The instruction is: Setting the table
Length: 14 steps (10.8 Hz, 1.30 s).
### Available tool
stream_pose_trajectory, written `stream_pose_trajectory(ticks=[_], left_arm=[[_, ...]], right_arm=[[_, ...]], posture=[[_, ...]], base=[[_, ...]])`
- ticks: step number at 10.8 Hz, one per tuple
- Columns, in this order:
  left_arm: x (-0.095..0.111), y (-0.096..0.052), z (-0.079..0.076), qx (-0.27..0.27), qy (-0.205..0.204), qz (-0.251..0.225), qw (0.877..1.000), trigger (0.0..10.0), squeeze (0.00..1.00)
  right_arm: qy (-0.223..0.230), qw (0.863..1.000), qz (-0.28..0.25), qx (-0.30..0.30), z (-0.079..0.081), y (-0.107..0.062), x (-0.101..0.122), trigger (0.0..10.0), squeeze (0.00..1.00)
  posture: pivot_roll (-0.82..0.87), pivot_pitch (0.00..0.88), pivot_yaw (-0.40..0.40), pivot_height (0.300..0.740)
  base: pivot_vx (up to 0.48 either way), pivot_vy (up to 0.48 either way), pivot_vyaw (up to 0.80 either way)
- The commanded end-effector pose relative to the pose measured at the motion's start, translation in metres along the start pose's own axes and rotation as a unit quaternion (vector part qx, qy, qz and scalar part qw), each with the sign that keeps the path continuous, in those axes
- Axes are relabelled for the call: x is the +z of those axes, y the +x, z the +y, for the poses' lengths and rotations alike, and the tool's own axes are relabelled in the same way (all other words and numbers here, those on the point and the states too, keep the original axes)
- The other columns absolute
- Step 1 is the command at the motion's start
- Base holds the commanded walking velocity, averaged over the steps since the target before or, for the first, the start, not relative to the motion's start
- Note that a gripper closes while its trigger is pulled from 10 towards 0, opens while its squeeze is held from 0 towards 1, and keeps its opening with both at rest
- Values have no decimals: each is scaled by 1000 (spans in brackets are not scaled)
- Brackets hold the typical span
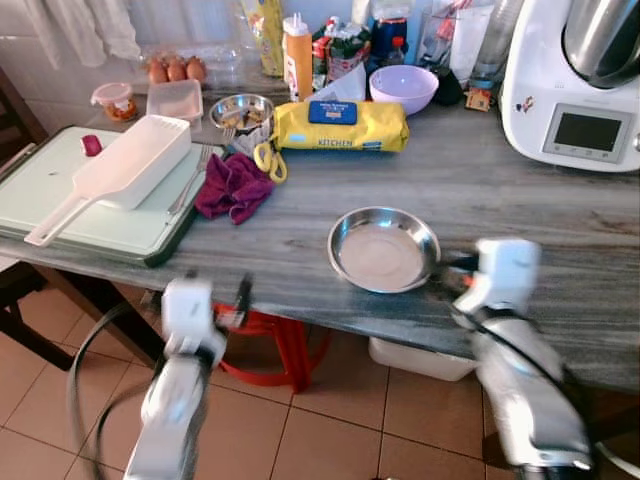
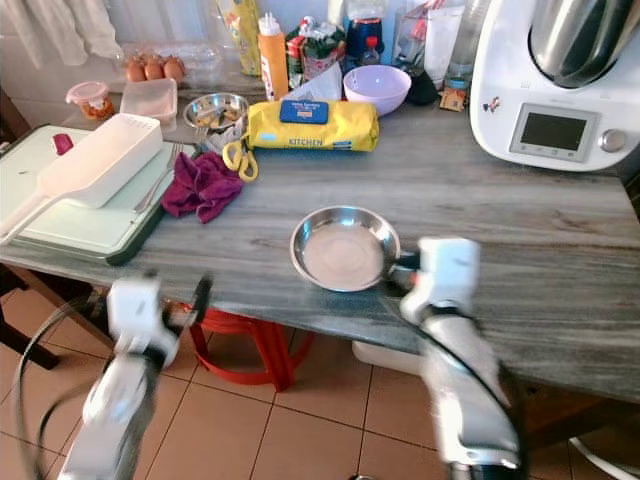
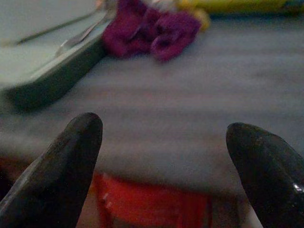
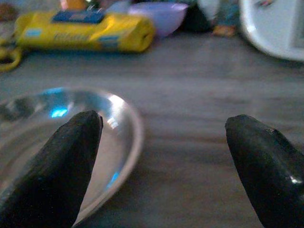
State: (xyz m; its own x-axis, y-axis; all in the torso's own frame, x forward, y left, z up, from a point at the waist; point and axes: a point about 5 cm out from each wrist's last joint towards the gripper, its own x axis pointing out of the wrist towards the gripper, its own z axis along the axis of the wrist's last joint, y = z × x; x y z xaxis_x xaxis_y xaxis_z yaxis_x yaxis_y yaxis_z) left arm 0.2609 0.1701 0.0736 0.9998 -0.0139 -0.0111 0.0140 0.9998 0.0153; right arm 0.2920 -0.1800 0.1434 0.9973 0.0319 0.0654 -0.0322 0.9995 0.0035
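Black fingers of the right end effector (image 4: 164, 166) stand wide apart and hold nothing, low over the grey wood-grain bench (image 1: 520, 200), just beside the right rim of the steel plate (image 1: 384, 249). That plate lies empty near the bench's front edge. The left end effector (image 3: 164, 171) is also spread wide and empty, hanging before the bench's front edge, above a red stool (image 1: 270, 345) on the tiled floor (image 1: 350, 420). Farther back on the left, a purple cloth (image 1: 233, 186) lies bunched beside a green tray (image 1: 90, 225) that carries a white scoop-shaped container (image 1: 125, 170). Behind the plate rests a yellow package (image 1: 340, 125) marked KITCHEN, with a small steel bowl (image 1: 241, 110) to its left and a lilac bowl (image 1: 403, 88) behind it. A white kitchen machine (image 1: 575, 85) stands at the far right.
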Motion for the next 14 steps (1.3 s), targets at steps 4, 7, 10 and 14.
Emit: stream_pose_trajectory(ticks=[4,7,10,14], left_arm=[[10,4,0,10,-10,-12,1000,10000,0],[16,6,-2,11,-25,-15,1000,10000,0],[9,-1,5,20,-8,-5,1000,10000,0],[4,-12,18,47,16,3,999,10000,0]], right_arm=[[6,1000,-13,6,9,2,6,10000,0],[2,1000,-19,3,10,3,8,10000,0],[-3,999,-29,-20,9,-8,4,10000,0],[-55,997,-32,-38,3,-15,1,10000,0]], posture=[[-47,117,35,740],[-45,119,36,740],[-50,124,43,740],[-49,127,33,740]], base=[[0,0,-394],[0,0,-781],[0,0,-521],[0,0,0]])
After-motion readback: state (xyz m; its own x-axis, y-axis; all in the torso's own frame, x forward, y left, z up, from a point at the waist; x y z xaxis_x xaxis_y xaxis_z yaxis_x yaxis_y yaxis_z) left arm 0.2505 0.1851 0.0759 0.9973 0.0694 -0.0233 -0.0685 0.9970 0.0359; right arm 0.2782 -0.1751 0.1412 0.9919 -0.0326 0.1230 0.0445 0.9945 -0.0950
